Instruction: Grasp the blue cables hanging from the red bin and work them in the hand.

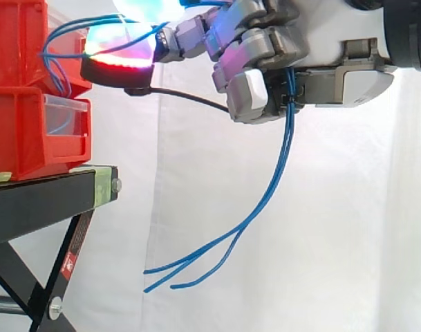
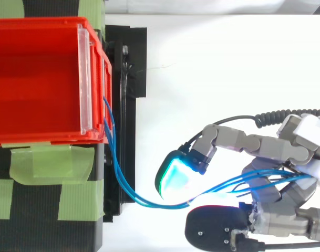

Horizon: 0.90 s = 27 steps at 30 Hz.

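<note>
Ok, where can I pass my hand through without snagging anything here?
Free: the bare floor of the red bin, and the gap between the black stand and the dangling blue cables below the hand. Crowded: between bin and hand, where cables stretch across.

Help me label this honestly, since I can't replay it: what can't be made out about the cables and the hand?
- Where the blue cables start: side view, the wall of the red bin covers it; top view, its front lip does.
- Their path through the hand: curled fingers cover it in both views.
- The hand's upper fingertips: side view, cut off by the top edge.
</note>
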{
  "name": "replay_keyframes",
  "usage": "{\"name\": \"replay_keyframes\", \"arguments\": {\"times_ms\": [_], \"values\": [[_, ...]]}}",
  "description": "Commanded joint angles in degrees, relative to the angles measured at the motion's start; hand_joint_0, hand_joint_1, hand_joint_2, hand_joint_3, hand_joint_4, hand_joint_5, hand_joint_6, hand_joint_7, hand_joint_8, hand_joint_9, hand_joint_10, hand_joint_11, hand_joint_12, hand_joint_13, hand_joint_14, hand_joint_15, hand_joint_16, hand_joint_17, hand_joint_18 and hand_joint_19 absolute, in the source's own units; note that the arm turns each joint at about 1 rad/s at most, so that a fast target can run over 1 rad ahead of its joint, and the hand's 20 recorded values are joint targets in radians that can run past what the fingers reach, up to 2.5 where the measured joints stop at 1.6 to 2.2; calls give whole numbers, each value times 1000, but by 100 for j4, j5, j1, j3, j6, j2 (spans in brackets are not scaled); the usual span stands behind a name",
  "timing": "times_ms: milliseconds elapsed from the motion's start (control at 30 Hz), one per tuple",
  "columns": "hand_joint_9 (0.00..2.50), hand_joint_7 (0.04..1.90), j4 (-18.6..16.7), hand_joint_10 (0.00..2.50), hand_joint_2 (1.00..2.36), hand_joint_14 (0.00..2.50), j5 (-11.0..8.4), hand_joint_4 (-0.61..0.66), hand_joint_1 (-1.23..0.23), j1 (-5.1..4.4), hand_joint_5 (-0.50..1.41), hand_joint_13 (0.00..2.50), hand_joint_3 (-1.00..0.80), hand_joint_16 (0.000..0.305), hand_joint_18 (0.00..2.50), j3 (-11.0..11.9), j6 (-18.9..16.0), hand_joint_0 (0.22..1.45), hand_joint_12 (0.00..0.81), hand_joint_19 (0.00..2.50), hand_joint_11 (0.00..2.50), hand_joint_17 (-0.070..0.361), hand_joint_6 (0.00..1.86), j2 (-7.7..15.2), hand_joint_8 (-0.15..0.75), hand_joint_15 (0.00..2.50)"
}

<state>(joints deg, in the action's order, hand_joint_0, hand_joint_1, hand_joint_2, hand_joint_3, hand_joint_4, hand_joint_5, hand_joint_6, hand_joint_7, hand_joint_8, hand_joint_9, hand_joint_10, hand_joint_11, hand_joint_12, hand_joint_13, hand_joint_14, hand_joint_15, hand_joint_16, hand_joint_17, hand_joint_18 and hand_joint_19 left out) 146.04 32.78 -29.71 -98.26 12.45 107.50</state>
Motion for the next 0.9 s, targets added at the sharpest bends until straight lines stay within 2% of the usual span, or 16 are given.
{"name": "replay_keyframes", "arguments": {"times_ms": [0,33,100,167,233,267,300,367,400,467,533,600,700,733,800,867], "values": [[1706,1243,3,2500,1019,2500,0,343,-625,0,458,2097,145,210,2500,0,-5,1214,706,766,2500,158,17,-1,580,2148],[1706,1240,3,2500,1017,2500,0,344,-628,0,471,2097,228,210,2500,0,-5,1243,706,766,2500,158,17,7,580,2148],[1706,1248,3,2500,1018,2500,-9,352,-636,0,473,2097,98,210,2500,0,-5,1203,706,766,2500,158,16,7,580,2148],[1706,1227,-5,2500,1021,2500,0,372,-641,0,424,2097,-166,210,2500,0,3,1041,706,766,2500,158,17,-1,580,2148],[1706,1195,-5,2500,1021,2500,-9,380,-634,0,400,2097,-266,210,2500,0,-5,1050,706,766,2500,158,18,-1,580,2148],[1706,1189,-5,2500,1021,2500,-9,370,-626,0,406,2097,-190,210,2500,0,3,1095,706,766,2500,158,19,-1,580,2148],[1706,1190,-5,2500,1018,2500,0,359,-630,0,438,2097,98,210,2500,0,3,1194,706,766,2500,158,18,-1,580,2148],[1706,1189,-5,2500,1015,2500,-9,354,-632,0,457,2097,281,210,2500,0,-5,1259,706,766,2500,158,18,-1,580,2148],[1706,1201,3,2500,1014,2500,-9,333,-632,0,479,2097,279,210,2500,0,3,1273,706,766,2500,158,19,-1,580,2148],[1706,1204,3,2500,1015,2500,-9,336,-649,0,480,2097,149,210,2500,0,3,1193,706,766,2500,158,19,-1,580,2148],[1706,1183,3,2500,1022,2500,-18,351,-653,0,421,2097,-199,210,2500,0,-5,1041,706,766,2500,158,19,-1,580,2148],[1706,1176,3,2500,1022,2500,-9,334,-635,0,417,2097,-194,210,2500,0,-5,1105,706,766,2500,158,19,-1,580,2148],[1706,1188,3,2500,1017,2500,-18,316,-632,0,477,2097,236,210,2500,0,-5,1269,706,766,2500,158,19,-1,580,2148],[1706,1191,3,2500,1017,2500,-9,304,-631,-9,495,2097,258,210,2500,0,-5,1288,706,766,2500,158,19,-1,580,2148],[1706,1199,3,2500,1017,2500,-9,319,-632,0,500,2097,230,210,2500,0,-5,1278,706,766,2500,158,19,-1,580,2148],[1706,1211,3,2500,1021,2500,-9,330,-638,-9,481,2097,-106,210,2500,0,-5,1137,706,766,2500,158,19,-1,580,2148]]}}
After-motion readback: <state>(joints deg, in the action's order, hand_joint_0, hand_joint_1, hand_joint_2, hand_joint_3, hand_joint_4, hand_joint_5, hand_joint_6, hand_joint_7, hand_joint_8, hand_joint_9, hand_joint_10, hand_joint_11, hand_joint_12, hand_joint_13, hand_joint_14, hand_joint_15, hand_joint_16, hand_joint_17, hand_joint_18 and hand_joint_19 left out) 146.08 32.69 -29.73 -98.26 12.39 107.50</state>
